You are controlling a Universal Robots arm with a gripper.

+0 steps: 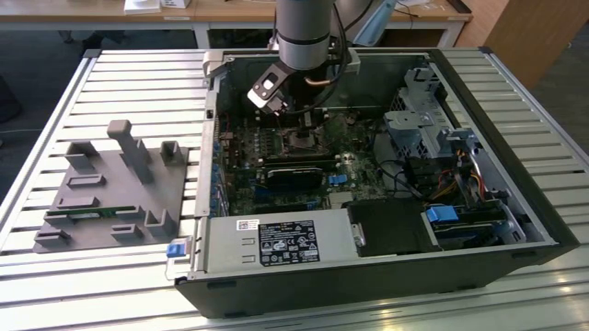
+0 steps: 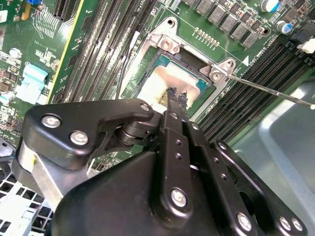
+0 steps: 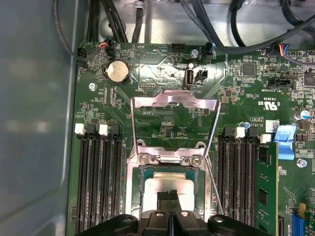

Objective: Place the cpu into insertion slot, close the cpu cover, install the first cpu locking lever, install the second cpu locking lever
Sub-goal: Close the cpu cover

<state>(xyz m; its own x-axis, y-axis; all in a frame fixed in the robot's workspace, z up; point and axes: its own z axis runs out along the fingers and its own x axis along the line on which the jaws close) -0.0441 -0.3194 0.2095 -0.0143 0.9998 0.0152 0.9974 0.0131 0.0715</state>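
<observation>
Vertically hanging arm (image 1: pixel 304 27), gripper (image 3: pixel 170 194) pinched shut, empty, tips seemingly touching cpu (image 3: pixel 155 189) in insertion slot (image 3: pixel 170 170)

The end effector (image 2: pixel 177 97), tips together, hangs over the cpu (image 2: pixel 162 81).

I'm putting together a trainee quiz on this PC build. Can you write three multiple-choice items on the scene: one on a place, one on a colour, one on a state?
1. Where is the claw?
A. Over the silver chip
B. Over the grey holder beside the case
C. Over the power supply

2. What colour is the main board?
A. Red
B. Green
C. White

3. How does the metal cover frame stand?
A. Shut down over the chip
B. Swung open, off the chip
C. Lying outside the case

Answers: 1 A, both wrist views show its tips right above the chip. 2 B, the board is green in every view. 3 B, the frame is tipped back and the chip lies bare.
</observation>
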